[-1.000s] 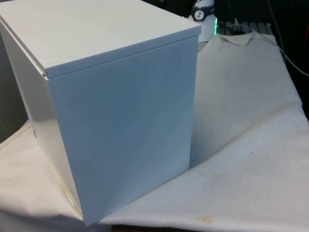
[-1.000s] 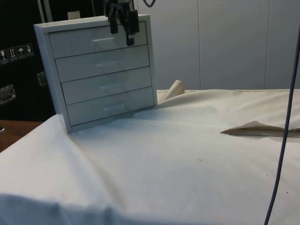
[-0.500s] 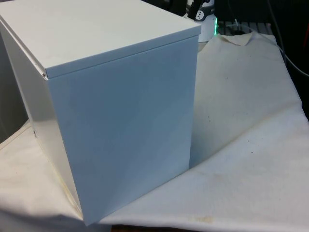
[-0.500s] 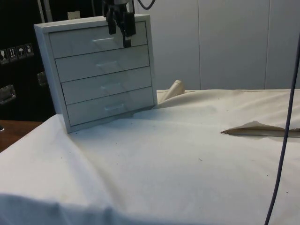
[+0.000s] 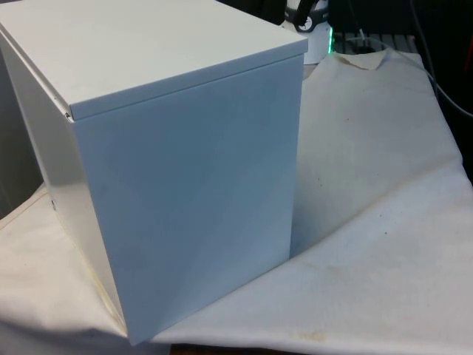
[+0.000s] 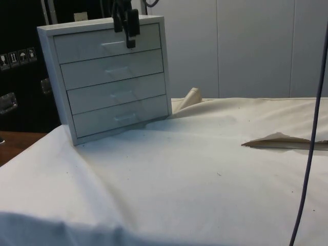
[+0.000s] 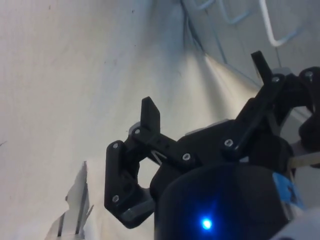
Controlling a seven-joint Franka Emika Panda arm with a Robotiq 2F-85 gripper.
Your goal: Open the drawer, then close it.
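Gripper [image 6: 128, 32] in the side view hangs fingers-down in front of the chest [image 6: 110, 82], level with the top drawer [image 6: 107, 45] and just to the 3 o'clock side of its handle [image 6: 111, 44]. Whether a finger touches the drawer front cannot be told from there. The chest stands on the cloth [image 6: 205, 174] at about 10 o'clock in that view, upright, white, with 4 drawers stacked one above another. All 4 fronts sit flush with the frame, and each carries a small pale handle at its middle.

From the front view, the chest [image 5: 170, 163] turns its plain back and 1 side to the camera, at about 9 o'clock in the picture, resting on the cloth [image 5: 384, 192].

Seen from the wrist, the gripper [image 7: 205, 85] has its 2 black fingers [image 7: 150, 116] spread well apart with nothing between them. Beyond them lie the cloth [image 7: 75, 80] and, towards 1 o'clock, drawer fronts with thin wire handles [image 7: 272, 30].
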